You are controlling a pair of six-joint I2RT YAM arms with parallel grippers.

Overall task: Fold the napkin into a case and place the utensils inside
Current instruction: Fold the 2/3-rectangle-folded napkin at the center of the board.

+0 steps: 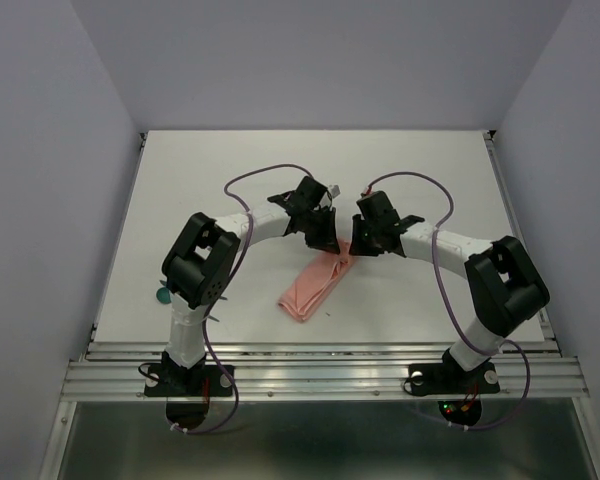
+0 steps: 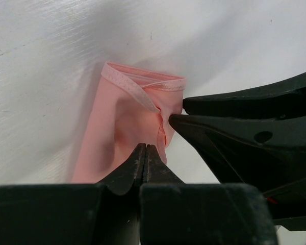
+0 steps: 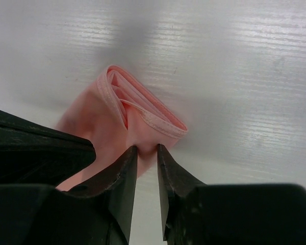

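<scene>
From above, the far end of the salmon-pink cloth napkin [image 1: 315, 288] lay hidden under the left claw [image 1: 328, 240] and the right claw [image 1: 350, 248]. The black-and-white left arm [image 1: 195, 265] was next to a small teal-green round thing [image 1: 163, 295], too small for us to identify. In the right wrist view, we could not tell whether the right claw's parted tips touched the cloth.

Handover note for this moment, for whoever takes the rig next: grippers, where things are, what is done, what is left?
The left gripper is shut on the napkin, pinching a fold at its far end.
The right gripper has its jaws narrowly apart around the same end's hem; whether it grips firmly cannot be told.
The napkin is a narrow layered strip on the table.
Utensils: only a teal round end and small tips show by the left arm.
Done: most folding. Left: finish the case and insert the utensils.
</scene>
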